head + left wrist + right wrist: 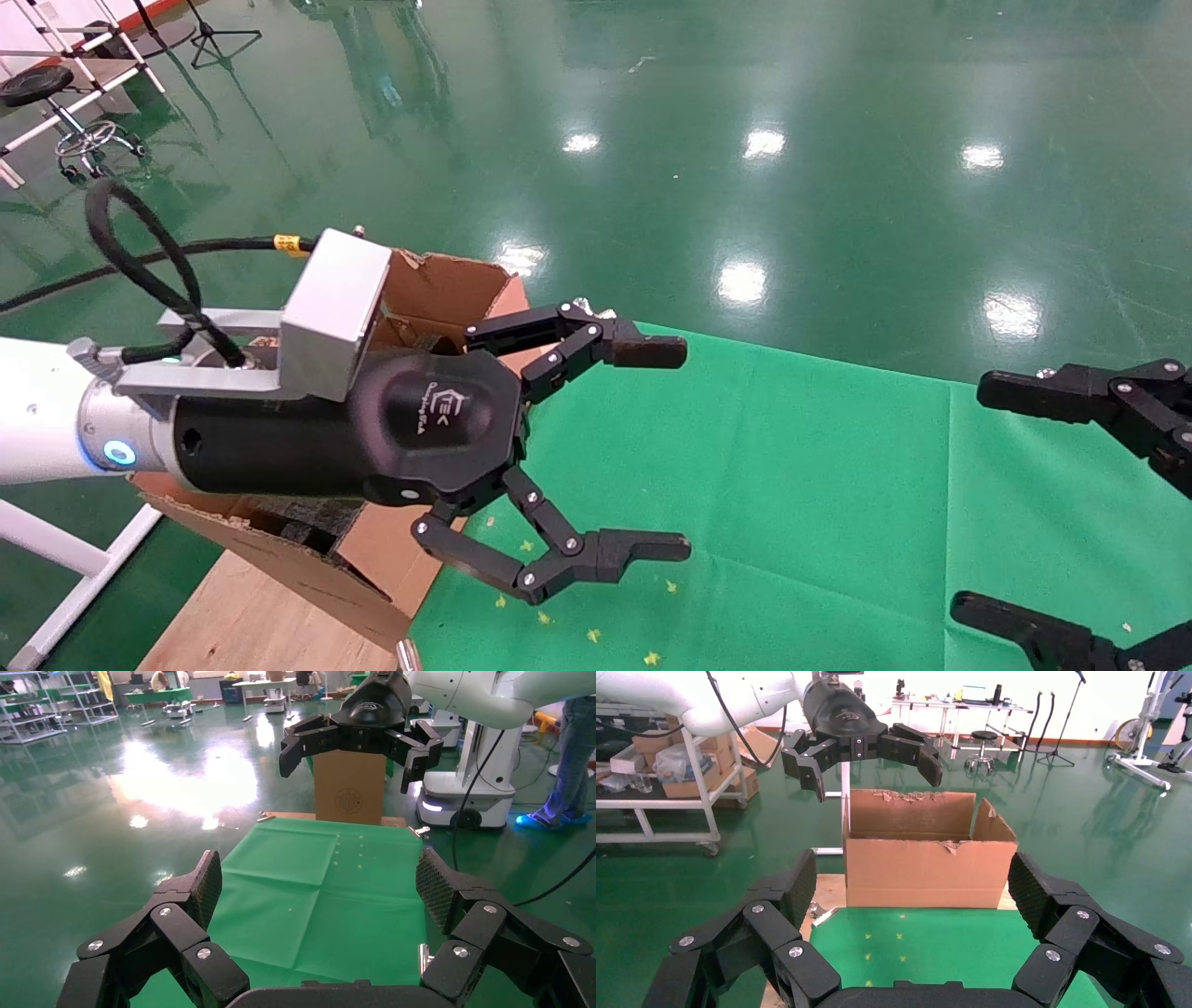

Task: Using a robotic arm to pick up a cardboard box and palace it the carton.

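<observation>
The carton (438, 284) is large, brown and torn-flapped. It stands open at the left end of the green cloth (792, 485) and also shows in the right wrist view (923, 871). Dark foam (303, 527) shows inside it. My left gripper (670, 449), on the white arm, is open and empty. Its body hangs over the carton and its fingers reach out above the cloth; it also shows in the left wrist view (320, 881). My right gripper (978, 499) is open and empty over the cloth's right side. The small reddish-brown cardboard box is not in view.
A closed tan box (349, 787) with a round mark stands upright beyond the cloth's far end, behind the right gripper. The wooden tabletop (242, 615) shows beside the carton. A white robot base (464, 797) and a shelf rack (666, 776) stand on the green floor.
</observation>
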Controlling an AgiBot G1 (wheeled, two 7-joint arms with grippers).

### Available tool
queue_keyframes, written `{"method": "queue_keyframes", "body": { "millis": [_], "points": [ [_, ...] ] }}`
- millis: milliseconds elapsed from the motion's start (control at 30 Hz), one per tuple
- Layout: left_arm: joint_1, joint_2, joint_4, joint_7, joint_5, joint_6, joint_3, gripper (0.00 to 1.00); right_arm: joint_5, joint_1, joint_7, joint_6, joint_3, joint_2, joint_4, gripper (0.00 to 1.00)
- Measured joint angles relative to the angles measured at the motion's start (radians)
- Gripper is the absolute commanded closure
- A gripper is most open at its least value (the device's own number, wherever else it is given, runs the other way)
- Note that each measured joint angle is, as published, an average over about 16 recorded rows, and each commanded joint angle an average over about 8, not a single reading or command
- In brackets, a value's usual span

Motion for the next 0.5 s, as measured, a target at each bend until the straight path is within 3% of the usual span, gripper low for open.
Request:
{"method": "queue_keyframes", "body": {
  "millis": [500],
  "points": [
    [-0.001, 0.000, 0.001, 0.000, 0.001, 0.000, 0.000, 0.00, 0.000, 0.000, 0.000, 0.000, 0.000, 0.000, 0.000, 0.00]
  ]
}}
